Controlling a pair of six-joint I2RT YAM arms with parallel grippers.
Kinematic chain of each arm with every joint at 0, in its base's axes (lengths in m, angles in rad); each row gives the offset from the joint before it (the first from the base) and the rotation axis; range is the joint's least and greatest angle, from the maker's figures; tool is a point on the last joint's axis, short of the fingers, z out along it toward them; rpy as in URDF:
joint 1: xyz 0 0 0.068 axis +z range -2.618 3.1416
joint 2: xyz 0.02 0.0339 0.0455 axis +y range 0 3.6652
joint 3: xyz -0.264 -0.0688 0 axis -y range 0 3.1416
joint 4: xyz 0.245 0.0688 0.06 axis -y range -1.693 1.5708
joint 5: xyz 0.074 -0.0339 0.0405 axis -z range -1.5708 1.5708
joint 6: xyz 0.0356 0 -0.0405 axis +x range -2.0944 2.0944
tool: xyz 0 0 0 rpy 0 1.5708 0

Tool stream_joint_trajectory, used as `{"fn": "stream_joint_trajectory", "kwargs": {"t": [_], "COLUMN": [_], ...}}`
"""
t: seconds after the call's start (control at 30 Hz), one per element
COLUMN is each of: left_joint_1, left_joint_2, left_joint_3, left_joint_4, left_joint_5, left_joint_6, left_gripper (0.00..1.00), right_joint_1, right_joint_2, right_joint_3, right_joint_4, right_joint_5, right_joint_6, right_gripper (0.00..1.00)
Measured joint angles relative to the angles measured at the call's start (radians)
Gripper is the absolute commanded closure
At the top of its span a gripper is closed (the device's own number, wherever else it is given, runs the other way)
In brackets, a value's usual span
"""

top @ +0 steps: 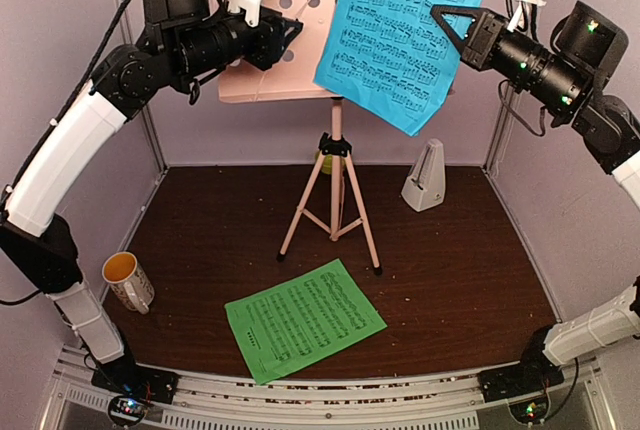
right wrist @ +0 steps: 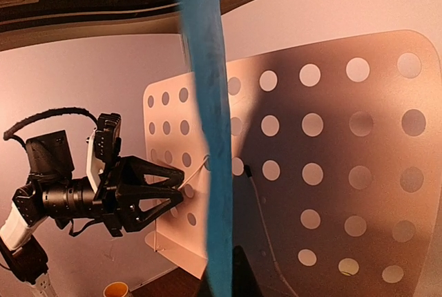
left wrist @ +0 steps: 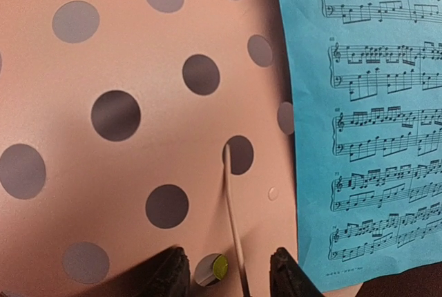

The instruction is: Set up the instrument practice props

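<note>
The pink perforated music stand [top: 262,78] stands on its tripod at the back middle. My right gripper [top: 447,20] is shut on the right edge of the blue music sheet [top: 405,25] and holds it in the air in front of the stand's right half. In the right wrist view the sheet [right wrist: 207,103] is seen edge-on. My left gripper [top: 290,25] is open at the stand's face, with its fingers [left wrist: 173,276] on either side of a thin white wire arm [left wrist: 231,200]. The green music sheet [top: 305,320] lies flat at the front. The white pyramid metronome [top: 425,178] stands at the back right.
A white mug [top: 128,280] with an orange lining stands at the front left. A lime-green bowl [left wrist: 219,267] shows through a hole of the stand, behind the tripod legs [top: 333,205]. Grey walls close in the back and sides.
</note>
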Motion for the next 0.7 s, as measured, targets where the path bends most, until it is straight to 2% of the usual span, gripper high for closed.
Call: {"fn": "stream_joint_trajectory", "kwargs": {"t": [0.17,0.3,0.47,0.7], "left_joint_1": [-0.003,-0.010,-0.014,-0.014], "left_joint_2": [0.011,0.010,-0.040,-0.106], "left_joint_3": [0.014,0.010,-0.081,-0.188], "left_joint_4": [-0.028,-0.036,-0.010,0.058], "left_joint_5": [-0.015,-0.018,-0.008,0.040], "left_joint_6": [0.002,0.006,0.008,0.030], "left_gripper": [0.80,0.88,0.99,1.00], "right_joint_1": [0.000,0.000,-0.003,-0.003], "right_joint_2": [0.006,0.011,0.011,0.011], "right_joint_3": [0.008,0.011,0.011,0.011], "right_joint_4": [0.000,0.000,0.000,0.000], "right_joint_5": [0.019,0.036,0.057,0.078], "right_joint_6": [-0.005,-0.009,-0.022,-0.030], "right_gripper": [1.00,1.00,1.00,1.00]}}
